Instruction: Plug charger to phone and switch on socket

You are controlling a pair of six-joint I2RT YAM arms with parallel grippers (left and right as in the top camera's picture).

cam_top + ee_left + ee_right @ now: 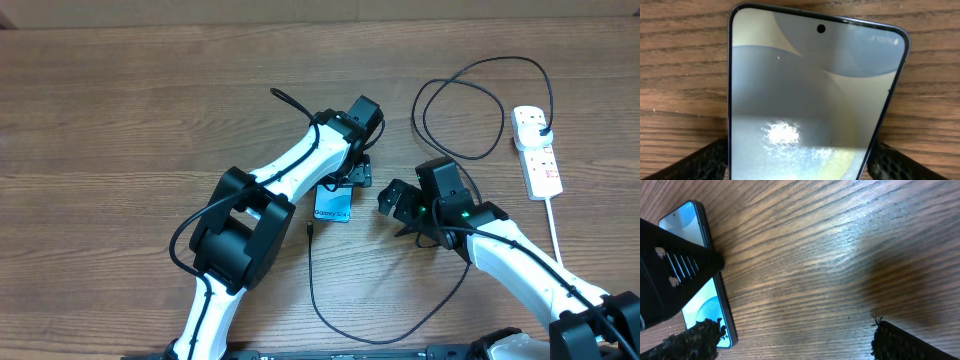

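The phone lies flat on the wooden table, its light blue screen lit. It fills the left wrist view. My left gripper is over it, with a finger against each long edge. My right gripper is open and empty just right of the phone, low over bare wood; the phone's edge shows there. The charger cable loops across the table, its connector tip lying loose below-left of the phone. Its plug sits in the white socket at far right.
The cable makes a large loop at the back between my right arm and the socket. The socket's thick white cord runs toward the front right edge. A black part of the left gripper stands at the left of the right wrist view.
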